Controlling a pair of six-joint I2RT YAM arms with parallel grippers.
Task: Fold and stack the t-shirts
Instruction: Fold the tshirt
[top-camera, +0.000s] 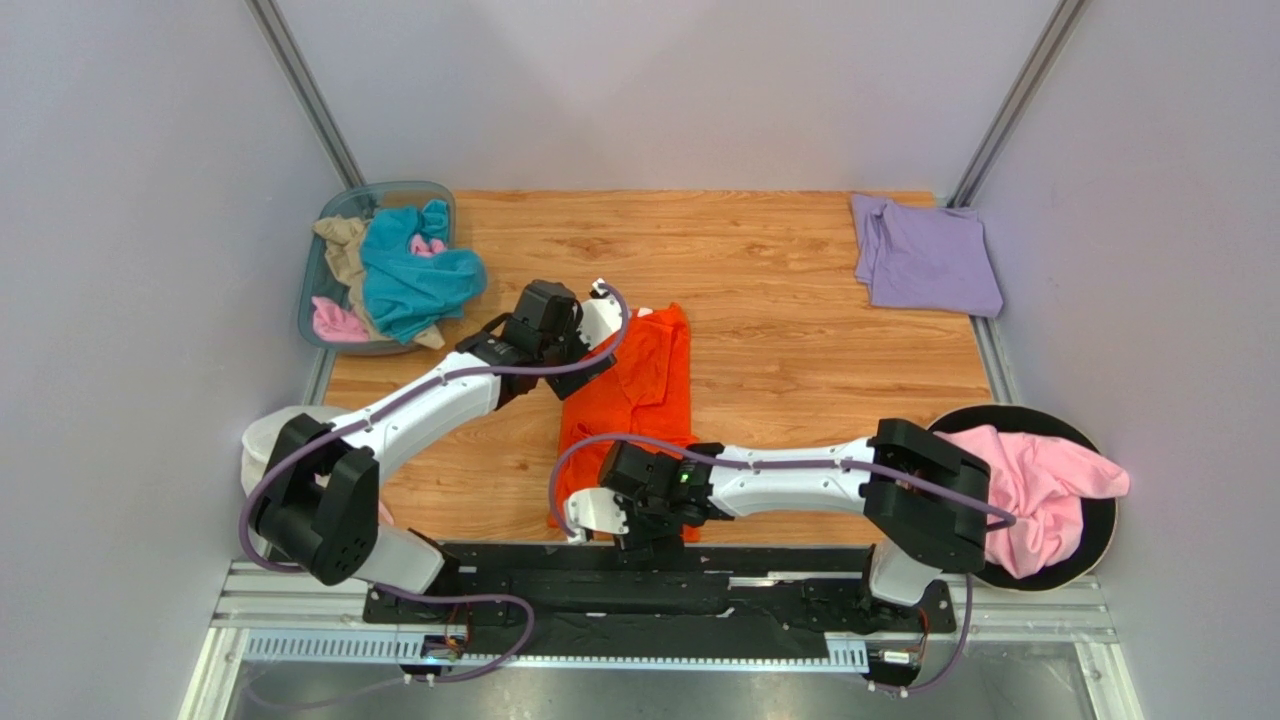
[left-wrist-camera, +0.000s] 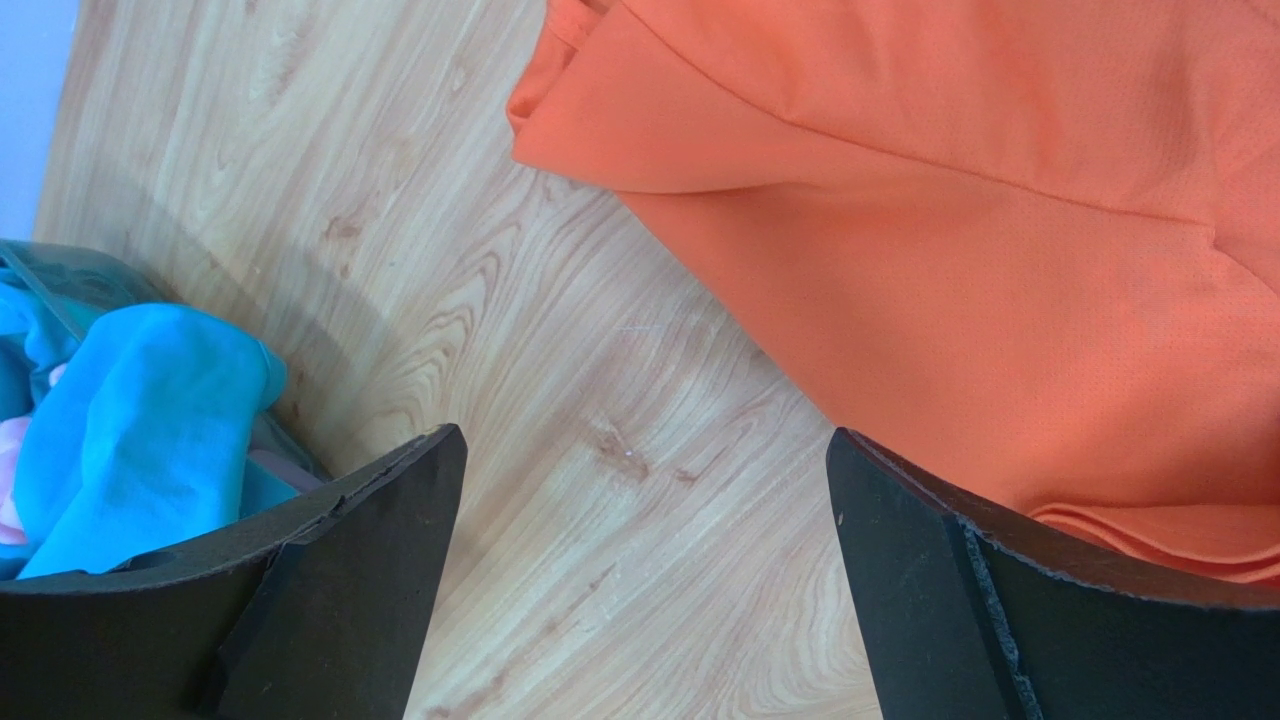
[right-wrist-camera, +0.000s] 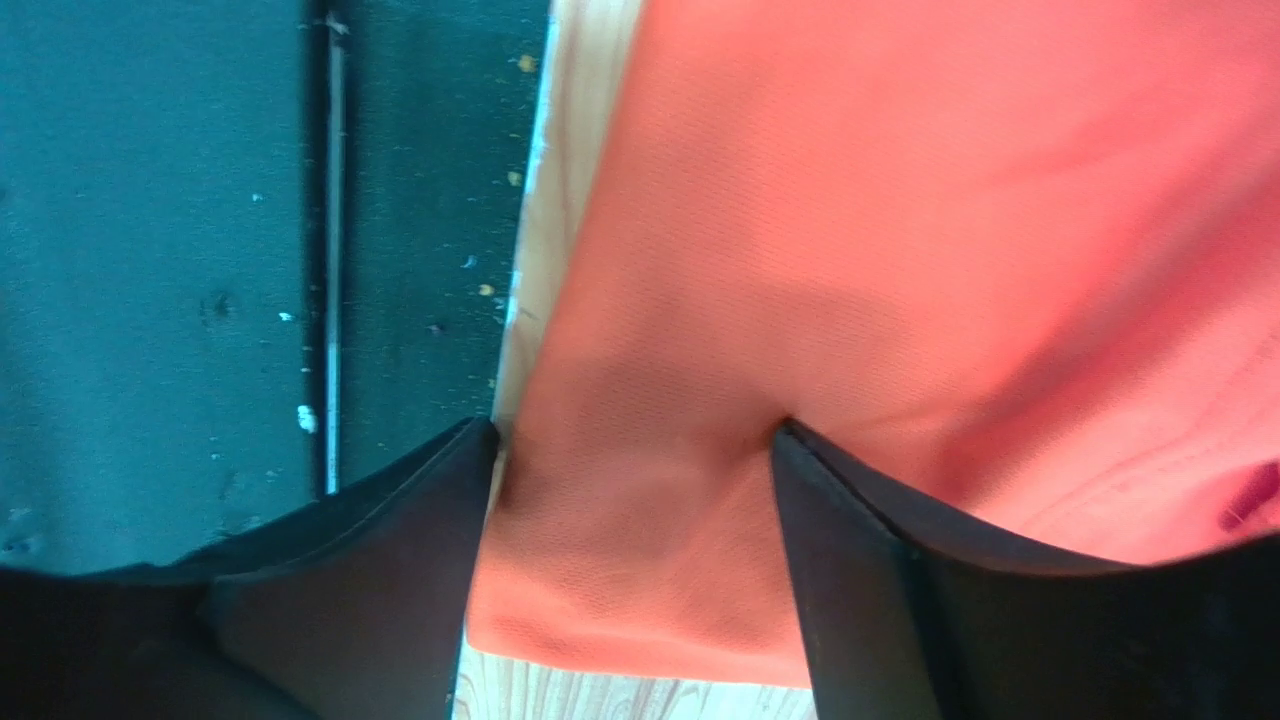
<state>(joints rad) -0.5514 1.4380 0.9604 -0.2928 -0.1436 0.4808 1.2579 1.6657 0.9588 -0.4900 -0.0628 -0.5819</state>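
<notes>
Two arms over one big wooden tabletop (top-camera: 796, 300), fwiw. Biggest bit of laundry: orange t-shirt (top-camera: 639, 398), folded into a long strip mid-tabletop, stretched from the near edge toward the far side. Next down, pink t-shirt (top-camera: 1044, 488), bunched up on a black round tray (top-camera: 1109, 525) just off the tabletop's right side. Then lavender t-shirt (top-camera: 927, 255), folded flat in the far right corner. Far left corner: clear bin (top-camera: 376, 189) stuffed with a teal t-shirt (top-camera: 413, 278) and a tan t-shirt (top-camera: 343, 248). Smallest stuff last. Left hand (left-wrist-camera: 646, 450), fingers spread wide, hanging over bare wood between bin and orange t-shirt, gripping nothing. Right hand (right-wrist-camera: 631, 435) down at the orange t-shirt's near edge, fingers apart with the cloth lying between them, not pinched.
</notes>
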